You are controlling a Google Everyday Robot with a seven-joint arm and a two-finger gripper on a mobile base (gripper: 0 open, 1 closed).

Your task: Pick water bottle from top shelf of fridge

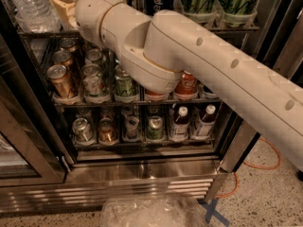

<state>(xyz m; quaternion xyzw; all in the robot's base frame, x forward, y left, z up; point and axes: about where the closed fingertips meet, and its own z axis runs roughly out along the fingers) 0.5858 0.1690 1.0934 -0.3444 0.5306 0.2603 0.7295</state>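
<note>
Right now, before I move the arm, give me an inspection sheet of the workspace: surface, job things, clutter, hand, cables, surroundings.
Surface: top shelf, a wire rack, carries bottles and tall cans.
Job's things: water bottle, clear and ribbed, stands at the shelf's end on the view's left; fridge has its glass door open.
Clutter: soda cans on the middle rack; brown drink bottles on the lower rack; crumpled clear plastic on the floor in front.
Grippers: hand is up at the top shelf beside the water bottle, mostly hidden by the arm; contact cannot be told.
Cables: orange cable on the floor, view's right.
Surroundings: speckled floor, blue tape cross.
</note>
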